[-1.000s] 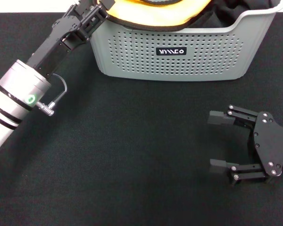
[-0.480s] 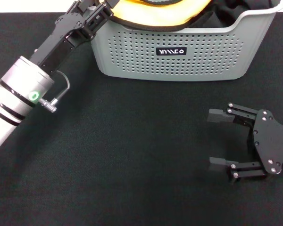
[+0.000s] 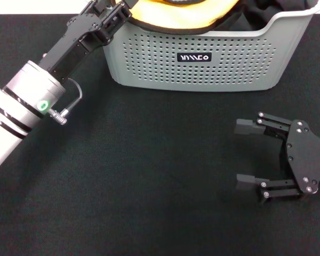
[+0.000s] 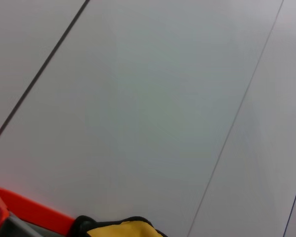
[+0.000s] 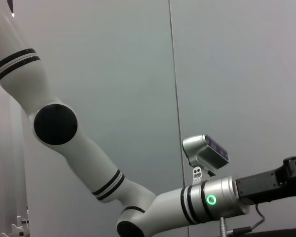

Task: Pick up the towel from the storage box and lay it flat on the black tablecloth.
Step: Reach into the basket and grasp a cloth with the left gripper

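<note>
I have the left gripper (image 3: 113,7) up at the near-left corner of the storage box (image 3: 202,58), right against the dark-trimmed edge of the towel (image 3: 176,13), but its fingers run out of the head view and I cannot tell whether they have closed on the fabric. The towel sits bunched in the storage box, yellow-orange face up, mounding above the rim; a fold of it shows in the left wrist view too. I judge the task barely started: the pick is not confirmed, and the lift, carry and spreading are all left. The right gripper (image 3: 246,156) hovers well above the black tablecloth (image 3: 149,181), well apart from the box, its fingers spread wide and holding nothing. In front of the box the black tablecloth lies bare and wide between the two arms, good room to lay the towel, though the right gripper occupies its right side and the box rim could catch the towel.
</note>
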`<action>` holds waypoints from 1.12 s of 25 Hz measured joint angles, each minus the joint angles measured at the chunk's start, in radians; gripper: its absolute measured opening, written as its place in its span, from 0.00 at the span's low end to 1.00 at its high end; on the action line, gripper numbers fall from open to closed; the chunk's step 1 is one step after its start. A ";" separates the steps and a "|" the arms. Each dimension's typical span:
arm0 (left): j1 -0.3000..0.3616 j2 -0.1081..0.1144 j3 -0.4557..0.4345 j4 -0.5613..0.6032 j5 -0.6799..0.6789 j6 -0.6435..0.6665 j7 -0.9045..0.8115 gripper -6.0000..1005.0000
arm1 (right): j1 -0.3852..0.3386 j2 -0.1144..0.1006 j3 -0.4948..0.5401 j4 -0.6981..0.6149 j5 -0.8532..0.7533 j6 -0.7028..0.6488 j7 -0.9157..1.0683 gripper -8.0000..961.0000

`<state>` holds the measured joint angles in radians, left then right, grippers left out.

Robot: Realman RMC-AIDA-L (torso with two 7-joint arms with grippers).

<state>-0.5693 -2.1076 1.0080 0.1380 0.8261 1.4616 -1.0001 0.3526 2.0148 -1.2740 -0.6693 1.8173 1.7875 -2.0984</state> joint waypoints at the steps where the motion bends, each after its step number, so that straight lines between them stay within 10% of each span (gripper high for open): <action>1: -0.002 0.000 -0.001 0.000 0.000 -0.002 -0.002 0.85 | 0.000 0.000 0.000 0.000 0.001 0.000 0.000 0.92; 28: -0.010 0.000 -0.008 0.001 -0.004 -0.079 -0.155 0.10 | -0.002 0.001 -0.001 -0.003 0.002 0.005 0.007 0.92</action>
<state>-0.5796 -2.1073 1.0004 0.1390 0.8217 1.3824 -1.1546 0.3511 2.0156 -1.2752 -0.6719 1.8194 1.7929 -2.0914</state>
